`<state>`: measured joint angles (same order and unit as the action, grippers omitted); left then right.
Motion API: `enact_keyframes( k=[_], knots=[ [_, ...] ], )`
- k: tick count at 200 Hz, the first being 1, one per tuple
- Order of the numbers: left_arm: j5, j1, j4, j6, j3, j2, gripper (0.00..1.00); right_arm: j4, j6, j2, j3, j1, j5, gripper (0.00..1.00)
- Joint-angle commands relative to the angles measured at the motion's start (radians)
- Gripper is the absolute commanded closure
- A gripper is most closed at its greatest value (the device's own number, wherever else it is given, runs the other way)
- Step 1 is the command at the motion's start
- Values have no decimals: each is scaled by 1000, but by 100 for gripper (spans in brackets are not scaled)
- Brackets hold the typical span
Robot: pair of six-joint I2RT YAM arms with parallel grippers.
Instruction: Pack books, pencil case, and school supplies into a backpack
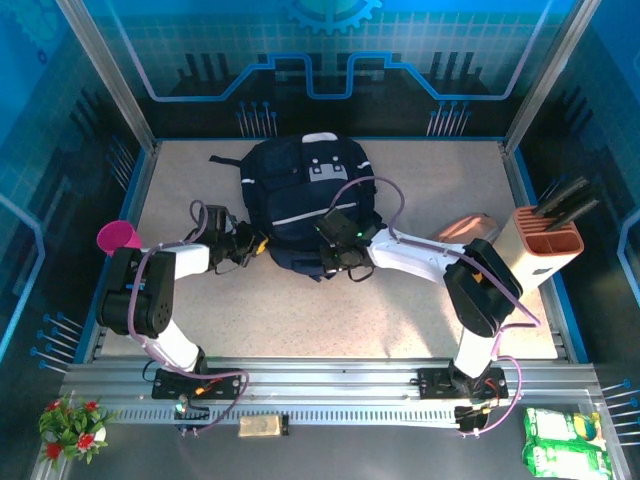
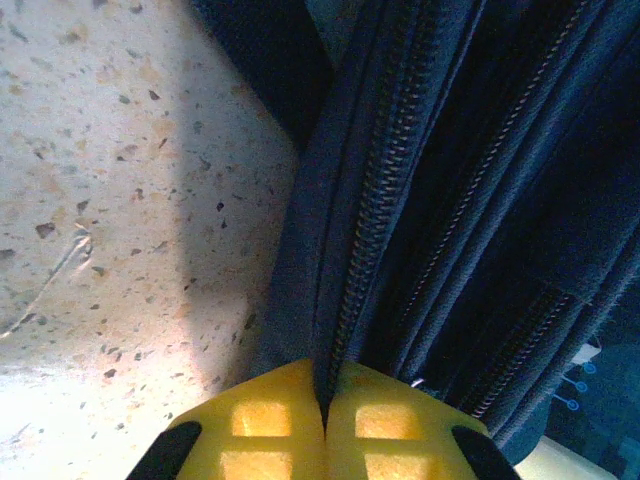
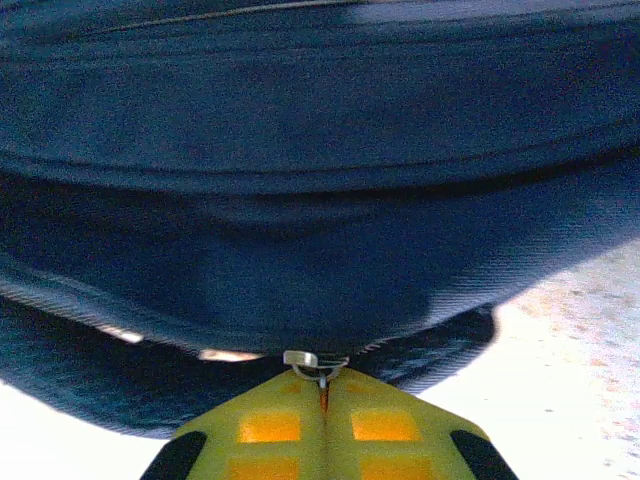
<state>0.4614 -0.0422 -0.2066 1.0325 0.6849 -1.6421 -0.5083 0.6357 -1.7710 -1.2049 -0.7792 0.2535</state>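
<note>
Evidently left end effector point(image 2: 325, 425) pinches the backpack's point(image 2: 500, 150) woven zipper seam point(image 2: 345, 300), right end effector point(image 3: 322, 400) seemingly its metal pull point(image 3: 303, 359).

The top view is bright and sharp, and light falls evenly on the table point(image 1: 300, 320). In the left wrist view the near table glares white, and a soft shadow lies beside the dark backpack point(image 2: 480, 200). In the right wrist view the backpack looks dim and fuzzy.

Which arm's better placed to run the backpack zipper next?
Right, likely: the right gripper is shut on the metal zipper pull; the left gripper only pinches backpack fabric beside the teeth.
</note>
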Motion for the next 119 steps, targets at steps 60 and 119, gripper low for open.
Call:
enact_keyframes(
  k=[60,119],
  knots=[
    [33,13,119,-184,153,-25,100,87,-109,133,79,-40,107,100],
    [-71,22,336,-344,365,-86,92,127,-112,87,-53,-102,20,100]
  ],
)
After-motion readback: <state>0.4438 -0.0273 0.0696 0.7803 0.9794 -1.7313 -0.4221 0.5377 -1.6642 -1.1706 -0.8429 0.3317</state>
